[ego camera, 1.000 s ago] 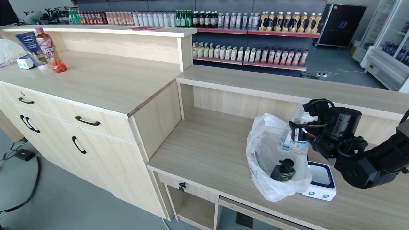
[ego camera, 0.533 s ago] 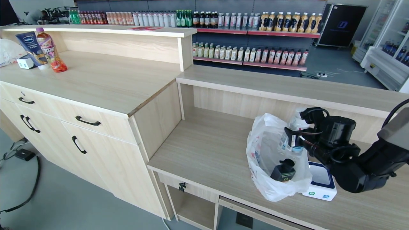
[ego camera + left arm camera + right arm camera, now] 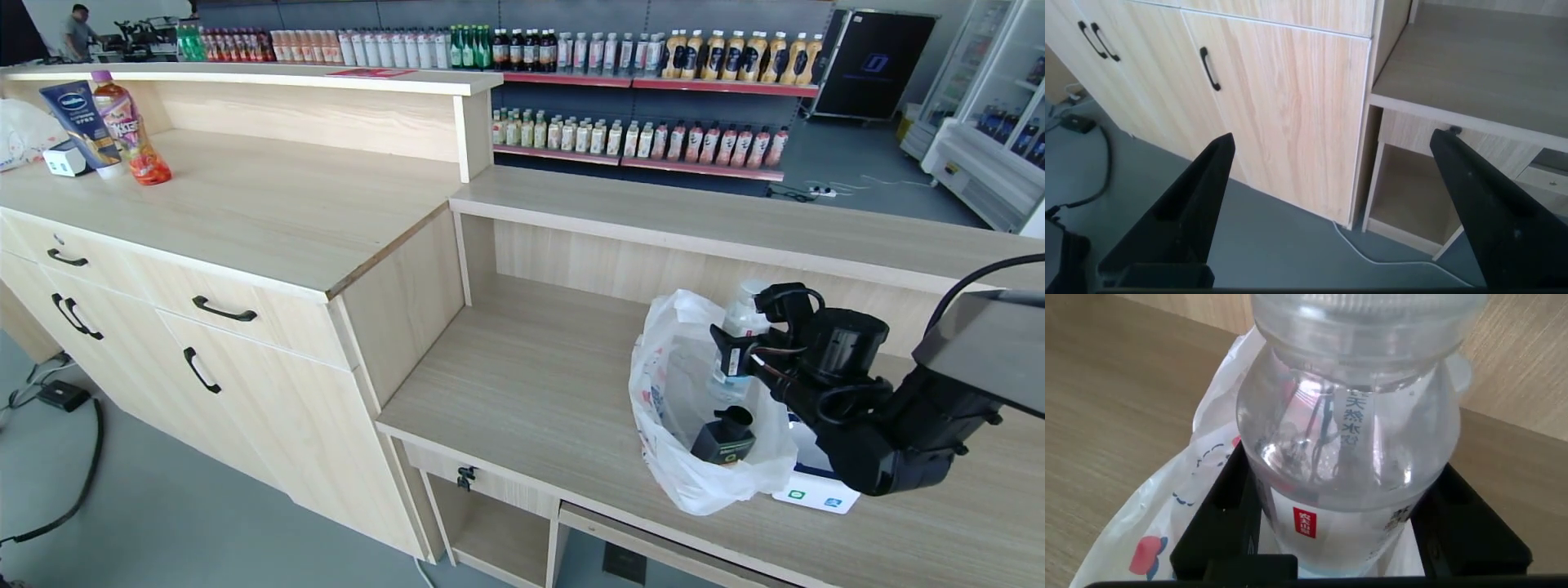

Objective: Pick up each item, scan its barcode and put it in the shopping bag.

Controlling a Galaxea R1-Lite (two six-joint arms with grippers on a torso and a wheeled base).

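**Water bottle held over the bag at the lower counter**

At the right of the head view we see the right gripper (image 3: 747, 331) clamped on a clear water bottle (image 3: 737, 314). The bottle hangs upright at the mouth of the white shopping bag (image 3: 678, 408). In the right wrist view the black fingers (image 3: 1221, 514) press both sides of the bottle (image 3: 1347, 457), with the bag (image 3: 1184, 514) below it. A dark bottle (image 3: 725, 437) lies in the bag. A white scanner (image 3: 816, 490) sits touching the bag's right side.

Both rest on the low, pale wood counter (image 3: 531, 384) at centre right. A taller counter (image 3: 245, 204) fills the upper left. It carries an orange drink bottle (image 3: 131, 131), a blue pack (image 3: 79, 122) and a small white box (image 3: 64, 159). Its cupboard doors have black handles (image 3: 220, 310).

Shelves of drinks (image 3: 571, 49) run along the top of the frame, with a glass fridge (image 3: 996, 106) at upper right. A black cable (image 3: 73, 474) lies on the grey floor at lower left.

The left gripper (image 3: 1331, 137) is spread wide and holds nothing, with the cupboard doors (image 3: 1290, 98) and the floor beyond it.
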